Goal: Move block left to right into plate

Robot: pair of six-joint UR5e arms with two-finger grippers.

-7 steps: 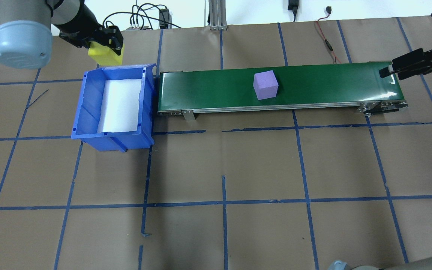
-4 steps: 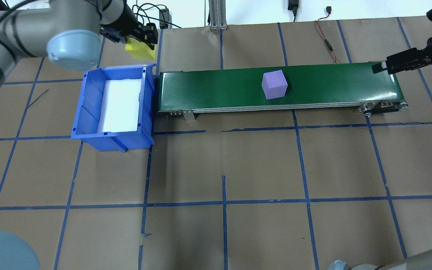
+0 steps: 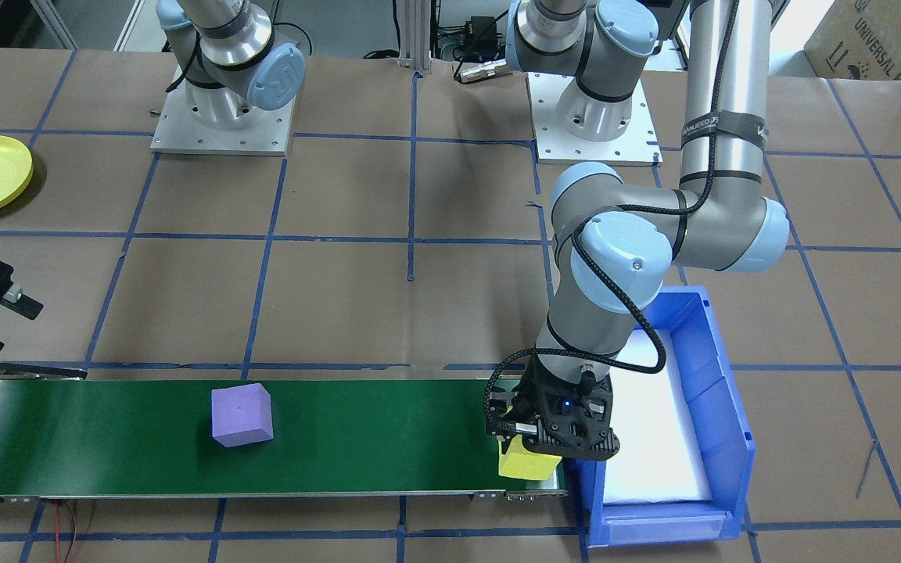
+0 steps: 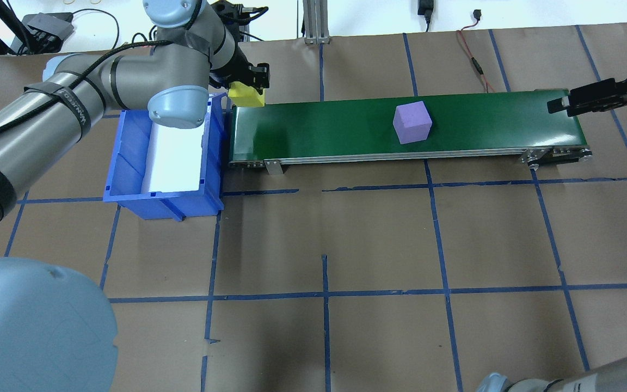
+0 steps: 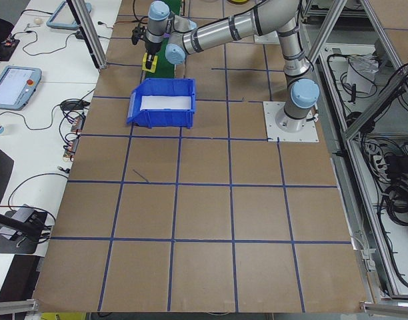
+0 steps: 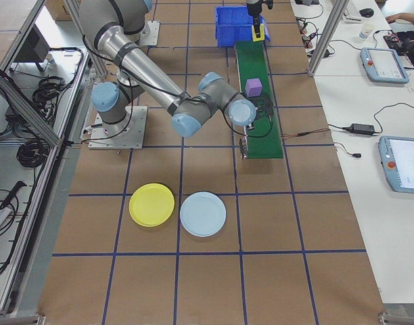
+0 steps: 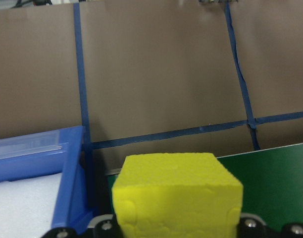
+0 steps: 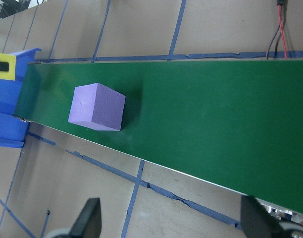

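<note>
Green belting runs the length of a conveyor [image 4: 406, 128] across the brown-paper counter [image 4: 324, 245]. The left pincer [image 3: 533, 457] is clamped on a yellow block [image 3: 527, 463], holding it at the conveyor's left end, right beside a blue bin [image 3: 720, 407] lined with white foam. A purple block [image 4: 412, 123] sits on the belt past the middle, toward the right end. There the right pincer [image 4: 558, 104] waits near the belt's end, its fingers spread wide and holding nothing.

The step in hand looks like setting the yellow block onto the belt. To do it well, I judge the block should go down flat and centred across the belt's width, clear of the bin wall, with the fingers parting only once it rests. The right pincer should straddle the purple block squarely as it arrives.

The yellow block is a soft-looking foam cube with a slightly grainy surface. The plate [image 6: 151, 204] is round, shallow and plain yellow, lying on the counter well apart from the conveyor's right end, next to a pale blue plate [image 6: 203, 214].
</note>
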